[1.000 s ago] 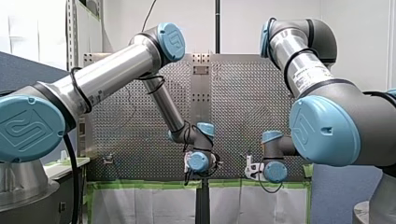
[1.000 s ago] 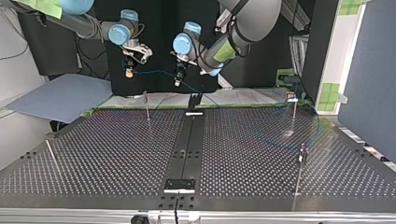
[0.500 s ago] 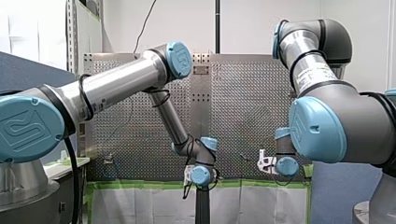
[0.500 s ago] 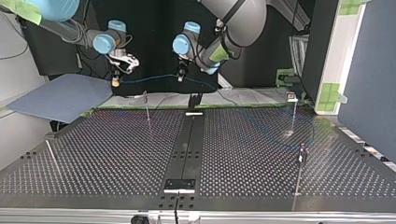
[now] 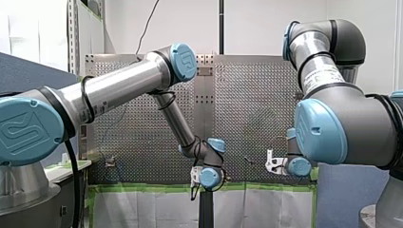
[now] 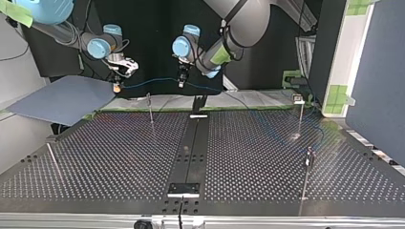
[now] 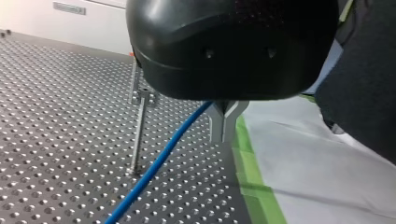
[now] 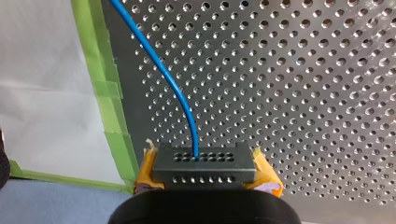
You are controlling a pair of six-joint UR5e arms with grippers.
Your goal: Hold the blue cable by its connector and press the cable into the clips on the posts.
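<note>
right hand [image 8: 204, 173] clamps the connector [image 8: 204, 161]; the blue cable [image 7: 159, 158] runs to the left hand [image 7: 224, 125], pinched shut on it.

Front view: camera behind and above arm shoulders, facing along reach. My left arm [image 5: 119, 88] fills left of frame, my right arm [image 5: 332, 128] fills right. Perforated table [image 5: 247, 104] at centre, far off.
Top view: camera across table, high, facing arms; arms enter at upper edge, sides crossed.
Left wrist view: close, low over table, looking along left gripper [image 7: 224, 135].
Right wrist view: very close, looking past right gripper [image 8: 205, 171] and connector [image 8: 204, 157] onto table.
Shared: table in all four views; blue cable [image 6: 148, 82] in top and both wrist views.
</note>
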